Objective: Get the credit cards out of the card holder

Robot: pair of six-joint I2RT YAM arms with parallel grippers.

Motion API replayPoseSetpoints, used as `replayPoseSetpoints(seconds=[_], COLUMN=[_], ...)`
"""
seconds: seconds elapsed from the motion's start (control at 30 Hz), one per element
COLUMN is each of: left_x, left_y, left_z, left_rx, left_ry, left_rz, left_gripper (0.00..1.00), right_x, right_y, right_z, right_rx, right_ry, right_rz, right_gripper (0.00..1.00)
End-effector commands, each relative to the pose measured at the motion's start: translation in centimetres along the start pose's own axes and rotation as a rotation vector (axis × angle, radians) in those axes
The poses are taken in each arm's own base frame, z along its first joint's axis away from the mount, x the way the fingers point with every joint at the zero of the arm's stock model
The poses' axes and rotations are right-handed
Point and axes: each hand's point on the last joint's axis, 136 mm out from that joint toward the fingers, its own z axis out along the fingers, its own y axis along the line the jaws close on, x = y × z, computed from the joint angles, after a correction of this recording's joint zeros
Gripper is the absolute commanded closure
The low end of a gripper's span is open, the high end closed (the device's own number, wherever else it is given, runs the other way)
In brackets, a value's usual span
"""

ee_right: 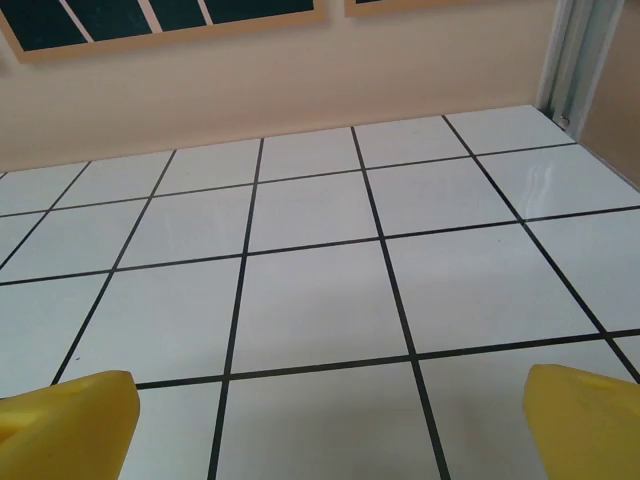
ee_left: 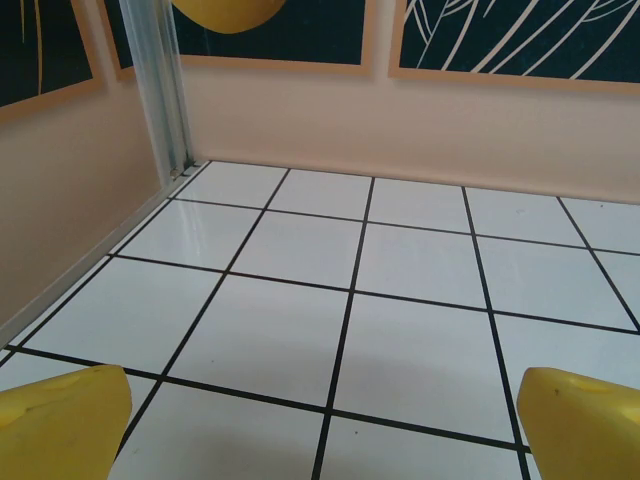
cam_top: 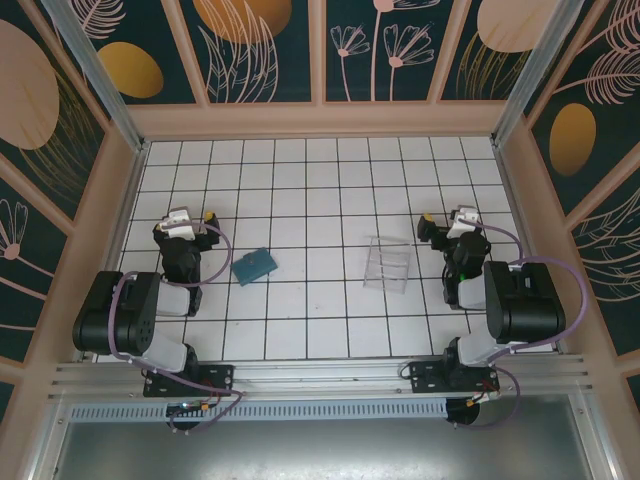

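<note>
My left gripper (ee_left: 322, 430) and right gripper (ee_right: 325, 425) stand with jaws wide apart, empty. The slate-blue soft flat card holder (cam_top: 254, 266) lies on white tiles (cam_top: 330, 200) near my left arm (cam_top: 120, 312). Recommend pinning one flap while drawing out the credit cards.

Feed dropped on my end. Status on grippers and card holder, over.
Open and empty: left gripper, right gripper. Untouched: card holder, flat on tiles right of left gripper. Aside: clear tray, nearer right gripper, not blocking.
</note>
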Motion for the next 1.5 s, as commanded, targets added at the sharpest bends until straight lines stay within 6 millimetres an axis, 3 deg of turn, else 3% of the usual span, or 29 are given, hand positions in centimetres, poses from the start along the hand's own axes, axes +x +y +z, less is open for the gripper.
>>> replayPoseSetpoints(seconds=[0.0, 1.07, 1.33, 1.47], left_x=[-0.9, -1.0, -2.8, -4.2], left_y=[0.0, 0.0, 1.0, 0.1], left_z=[-0.2, -0.2, 0.4, 0.6], left_rx=[0.01, 0.011, -0.076, -0.048], left_ry=[-0.04, -0.045, 0.024, 0.062], left_rz=[0.001, 0.004, -0.031, -0.067], left_gripper=[0.01, 0.01, 0.01, 0.02], right_x=[-1.0, -1.3, -2.2, -2.6], right_y=[-0.2, 0.0, -0.2, 0.6], right_z=[-0.1, 0.2, 1.4, 1.5], right_rx=[0.003, 0.011, 0.066, 0.06], right_ry=[-0.044, -0.038, 0.067, 0.148], right_rz=[0.016, 0.007, 0.004, 0.02], right_gripper=[0.01, 0.01, 0.01, 0.06])
